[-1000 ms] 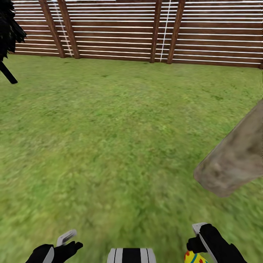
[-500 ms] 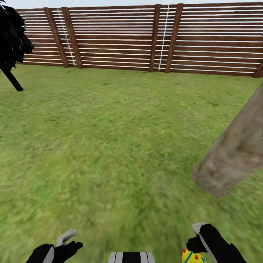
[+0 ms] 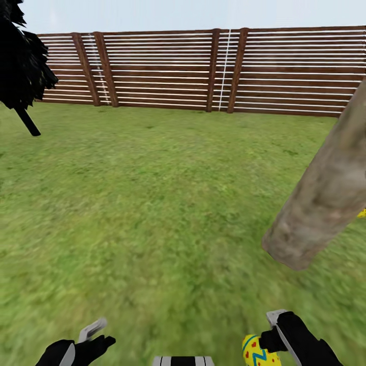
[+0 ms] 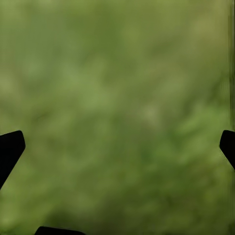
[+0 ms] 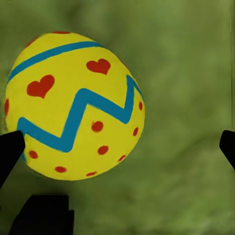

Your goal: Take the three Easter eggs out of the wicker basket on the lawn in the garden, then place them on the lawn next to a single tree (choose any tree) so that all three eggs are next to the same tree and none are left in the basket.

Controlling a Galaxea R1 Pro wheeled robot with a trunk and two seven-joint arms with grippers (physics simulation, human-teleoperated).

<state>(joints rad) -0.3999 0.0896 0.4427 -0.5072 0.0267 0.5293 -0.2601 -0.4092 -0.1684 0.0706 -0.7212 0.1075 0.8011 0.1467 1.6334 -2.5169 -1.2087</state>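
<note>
Mottled lawn (image 3: 152,203) extends to the slat fence (image 3: 203,71) at 12 o'clock; the tree (image 3: 320,203) trunk stands at 2 o'clock. Right gripper (image 3: 269,338) fingers are spread wide with an Easter egg (image 5: 73,105) against one finger; whether it is gripped cannot be told. Left gripper (image 4: 117,147) is wide open, empty.

The light is flat and even, like a bright overcast day, and no clear source can be found. The sky (image 3: 178,12) is pale and uniform. The lawn (image 3: 152,193) carries almost no cast shadows; its texture is smeared and soft close to the camera and sharper toward the fence (image 3: 203,71). The tree trunk (image 3: 320,203) leans strongly, a wide-angle distortion at the edge. The black tree (image 3: 23,61) is pure black, without shading. In both wrist views the grass is fully blurred, while the egg (image 5: 73,105) is sharp and evenly lit, without glare.
</note>
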